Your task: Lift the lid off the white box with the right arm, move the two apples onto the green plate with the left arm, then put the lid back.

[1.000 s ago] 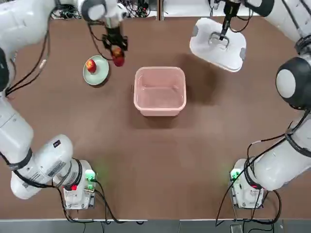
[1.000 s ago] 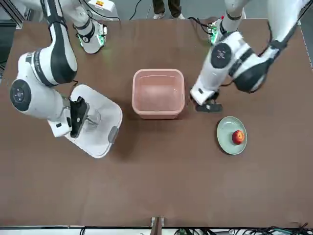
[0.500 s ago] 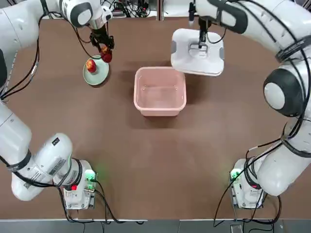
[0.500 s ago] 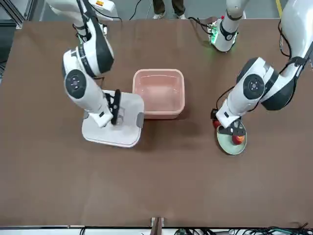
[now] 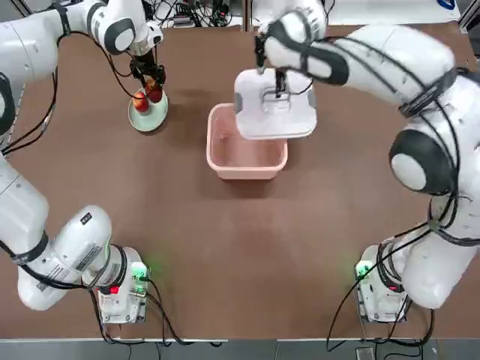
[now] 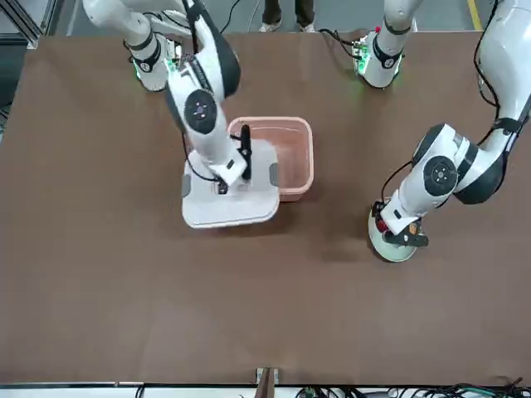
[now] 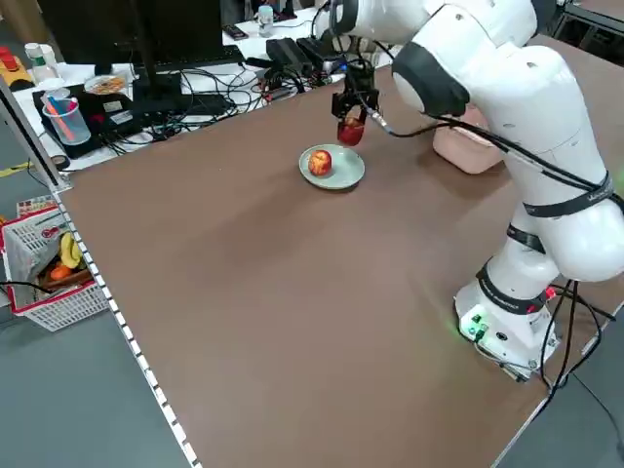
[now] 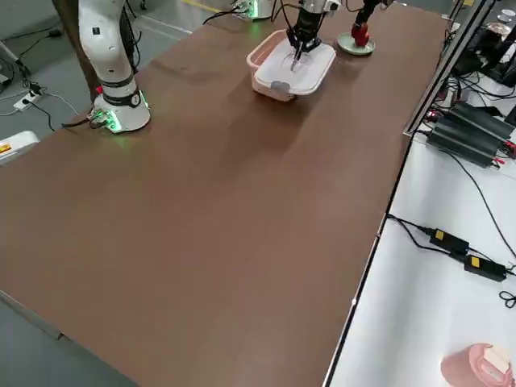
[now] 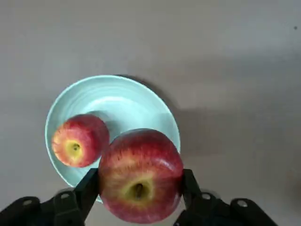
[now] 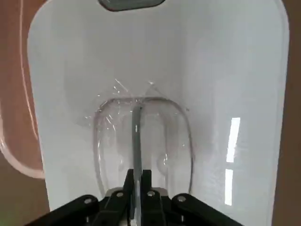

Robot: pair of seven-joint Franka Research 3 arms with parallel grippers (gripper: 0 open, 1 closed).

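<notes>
White lid [image 5: 275,120], one, held aloft by its handle [image 10: 137,150] in the nearly closed right gripper [image 10: 139,188], partly over the pink box [image 5: 246,154]. Red apples, two: one [image 9: 141,176] pinched in the partly open left gripper [image 9: 140,188] above the green plate [image 9: 120,101], the other [image 9: 81,140] lying in it.

We see a smooth white plastic lid [image 10: 225,70] with glossy streaks right of centre in the right wrist view, its central handle [image 10: 137,141] a duller grey. We find the pink box [image 5: 247,159] smooth plastic with a soft sheen, mid-frame from above. Lower left of centre in the left wrist view, we see glossy-skinned apples [image 9: 141,179] [image 9: 81,140] and a smooth, shiny mint plate [image 9: 127,103]. We read the brown tabletop [image 6: 265,315] as smooth and mostly matt.
</notes>
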